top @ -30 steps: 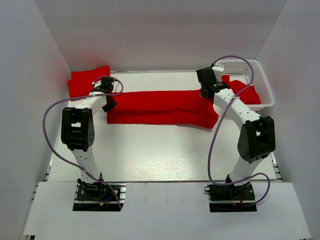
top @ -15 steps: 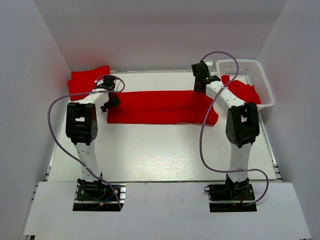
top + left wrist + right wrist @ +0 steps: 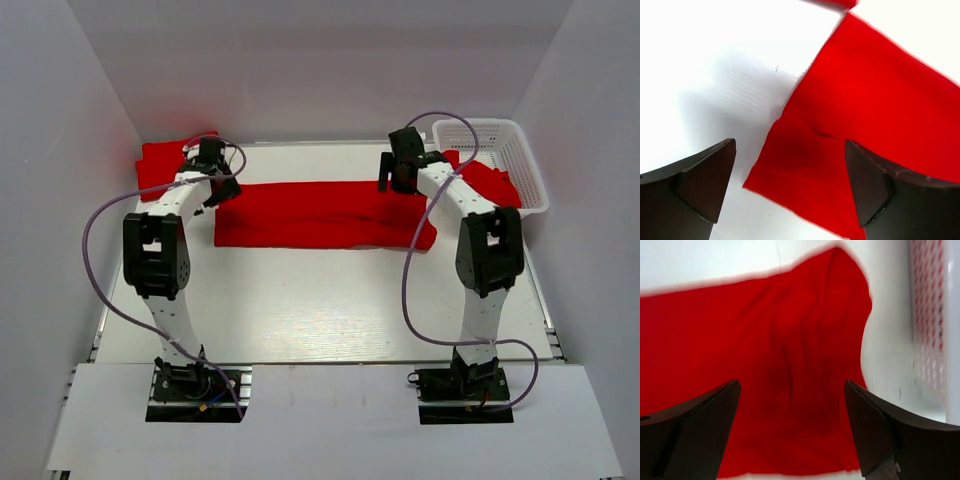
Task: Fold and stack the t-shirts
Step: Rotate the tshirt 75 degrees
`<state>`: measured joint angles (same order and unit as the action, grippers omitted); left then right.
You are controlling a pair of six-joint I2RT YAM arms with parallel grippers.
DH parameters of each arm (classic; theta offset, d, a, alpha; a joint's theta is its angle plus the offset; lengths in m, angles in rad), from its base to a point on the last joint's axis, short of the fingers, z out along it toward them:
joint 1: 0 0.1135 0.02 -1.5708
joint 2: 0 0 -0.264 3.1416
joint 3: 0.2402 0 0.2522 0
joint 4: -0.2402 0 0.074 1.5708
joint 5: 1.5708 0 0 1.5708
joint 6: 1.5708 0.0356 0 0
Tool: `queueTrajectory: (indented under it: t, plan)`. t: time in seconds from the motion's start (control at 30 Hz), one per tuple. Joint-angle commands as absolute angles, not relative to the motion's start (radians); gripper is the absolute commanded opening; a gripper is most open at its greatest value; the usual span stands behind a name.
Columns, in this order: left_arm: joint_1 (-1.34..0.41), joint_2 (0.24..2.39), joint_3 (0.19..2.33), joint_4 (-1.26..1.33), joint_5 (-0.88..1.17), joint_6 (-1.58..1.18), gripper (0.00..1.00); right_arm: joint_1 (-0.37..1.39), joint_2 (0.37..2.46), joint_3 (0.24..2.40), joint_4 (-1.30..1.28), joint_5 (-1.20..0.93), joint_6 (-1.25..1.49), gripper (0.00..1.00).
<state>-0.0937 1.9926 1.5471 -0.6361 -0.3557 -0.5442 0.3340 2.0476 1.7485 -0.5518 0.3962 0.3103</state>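
One red t-shirt (image 3: 320, 213) lies folded into a long band across the middle of the table. My left gripper (image 3: 224, 188) hovers open over its left end; in the left wrist view the shirt's corner (image 3: 805, 165) lies flat below my gripper (image 3: 790, 185), untouched. My right gripper (image 3: 393, 178) hovers open over the right end, and the cloth (image 3: 765, 340) shows between its spread jaws (image 3: 790, 430) with nothing held. A folded t-shirt (image 3: 165, 160) rests at the back left. Another t-shirt (image 3: 492, 185) lies in the basket.
A white lattice basket (image 3: 500, 130) stands at the back right, its wall (image 3: 930, 315) close beside the shirt's right end. White walls enclose the table on three sides. Purple cables loop from both arms.
The right gripper moved lower, then both grippers opened and let go of the shirt's ends, then lifted. The shirt now lies flat on the table.
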Motion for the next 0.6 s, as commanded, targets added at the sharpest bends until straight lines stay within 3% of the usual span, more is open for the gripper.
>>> queueTrajectory:
  t: [0.0,0.13,0.3,0.57]
  plan:
    - [-0.101,1.844,1.513,-0.557,-0.319,-0.451,1.00,0.330,1.887,1.626,-0.539,0.237,0.325,0.90]
    - [-0.112,1.833,1.451,-0.454,-0.129,-0.335,1.00,0.324,1.787,1.423,-0.447,0.124,0.333,0.90]
    - [-0.112,1.865,1.417,-0.422,0.043,-0.284,1.00,0.322,1.775,1.356,-0.426,0.060,0.353,0.90]
    - [-0.112,1.931,1.371,-0.417,0.106,-0.284,1.00,0.322,1.801,1.319,-0.414,0.072,0.371,0.90]
